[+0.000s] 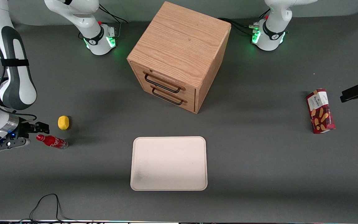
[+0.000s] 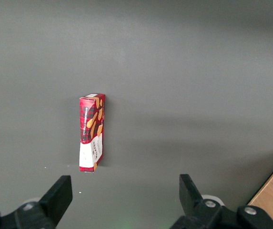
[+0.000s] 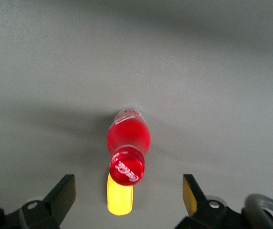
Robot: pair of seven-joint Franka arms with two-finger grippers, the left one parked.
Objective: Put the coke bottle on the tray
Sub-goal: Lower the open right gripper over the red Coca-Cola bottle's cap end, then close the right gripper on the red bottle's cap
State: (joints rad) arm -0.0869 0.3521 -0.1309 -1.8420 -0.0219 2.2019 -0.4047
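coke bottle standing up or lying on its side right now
Standing up. In the front view the coke bottle stands upright on the table, cap toward the open gripper, near the yellow object.

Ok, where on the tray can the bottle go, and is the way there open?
The whole tray is bare. Table between it and the coke bottle holds nothing. It is crowded only at the bottle: the yellow ball lies close beside it, and the open gripper sits at its cap end.

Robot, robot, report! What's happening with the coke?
End effector open, raised beside bottle cap. Bottle standing on table, ungrasped. Tray bare; path looks free.
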